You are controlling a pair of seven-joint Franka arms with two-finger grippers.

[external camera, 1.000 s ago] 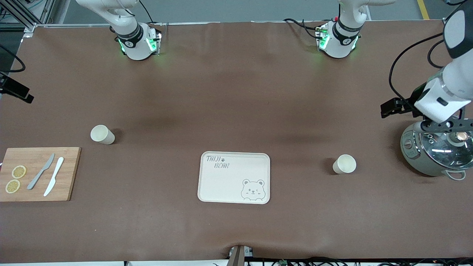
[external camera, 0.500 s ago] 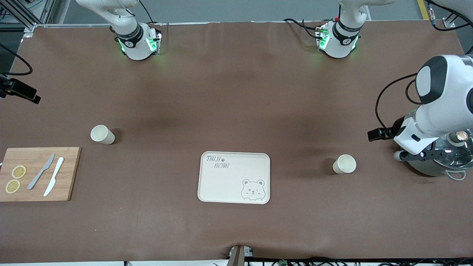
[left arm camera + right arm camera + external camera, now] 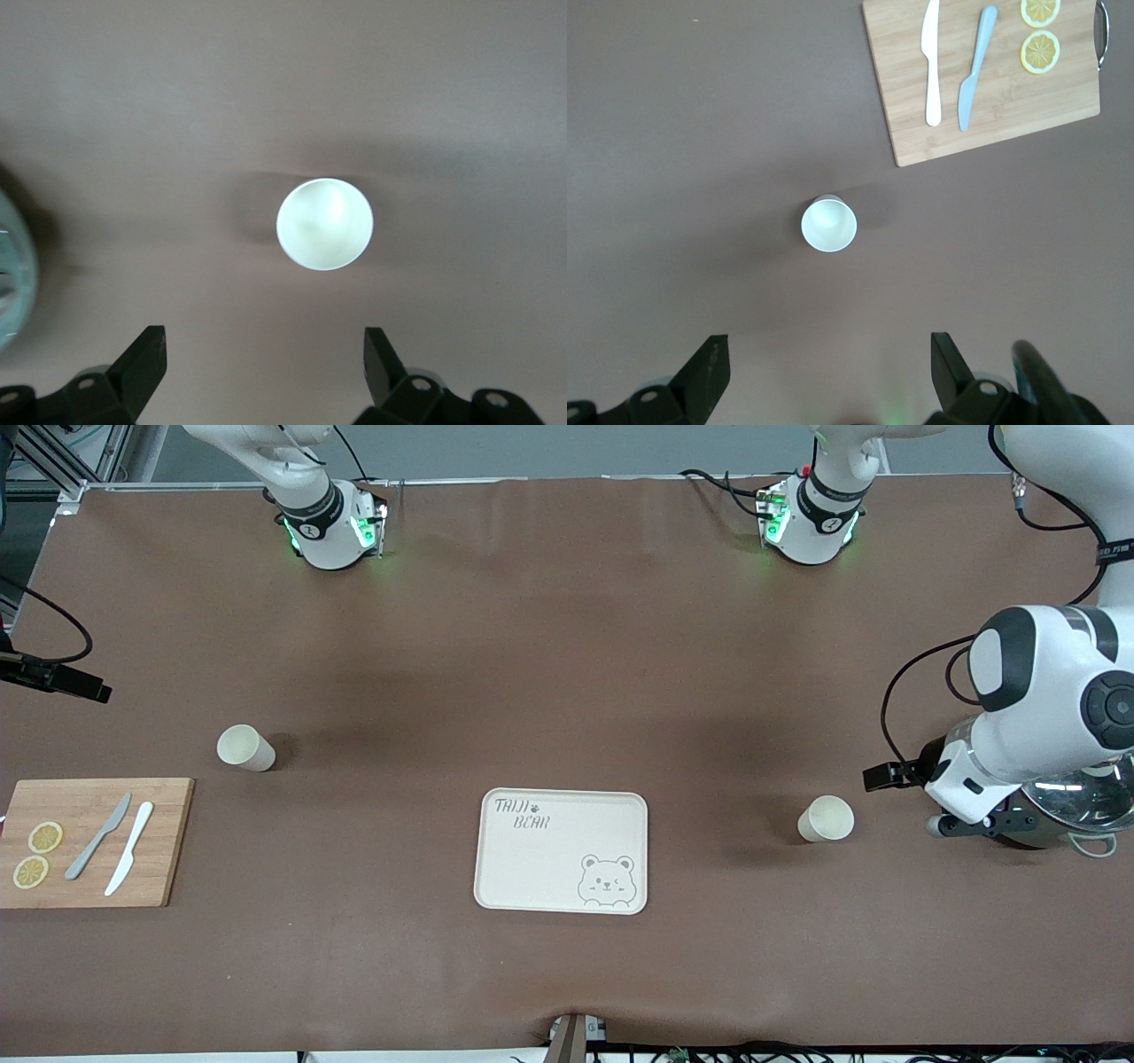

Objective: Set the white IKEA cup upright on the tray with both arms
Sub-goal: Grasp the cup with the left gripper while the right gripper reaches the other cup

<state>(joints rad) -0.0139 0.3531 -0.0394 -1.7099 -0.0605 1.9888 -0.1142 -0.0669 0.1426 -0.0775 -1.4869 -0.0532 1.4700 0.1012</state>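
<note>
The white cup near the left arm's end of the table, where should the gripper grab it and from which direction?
The cup stands upright, mouth up, apart from the tray and cooker. Probably best: the left gripper, open and nearly above it, comes straight down, with one finger inside the round rim and one outside, pinching the wall.
</note>
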